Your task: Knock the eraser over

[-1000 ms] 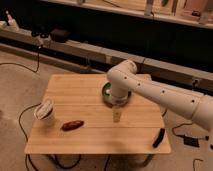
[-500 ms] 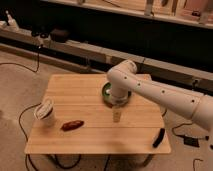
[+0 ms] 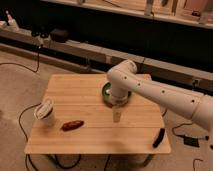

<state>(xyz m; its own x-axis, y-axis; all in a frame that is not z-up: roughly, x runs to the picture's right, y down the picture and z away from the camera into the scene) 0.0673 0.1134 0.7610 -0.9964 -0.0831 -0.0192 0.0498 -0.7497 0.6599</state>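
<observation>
We see nothing moved since before: the hand [image 3: 116, 116] hangs over mid-tabletop [image 3: 80, 92], grip impossible to tell. One eraser [image 3: 159, 137] lies near right, with one bowl [image 3: 105, 93], one brown lump [image 3: 72, 125] and one cup [image 3: 45, 112].

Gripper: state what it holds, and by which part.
Nothing shows in the gripper, which hangs over the middle of the table, well apart from the eraser at its front edge.

Nothing has moved; the hand [image 3: 117, 116] stays well above the middle of the table [image 3: 75, 142].
</observation>
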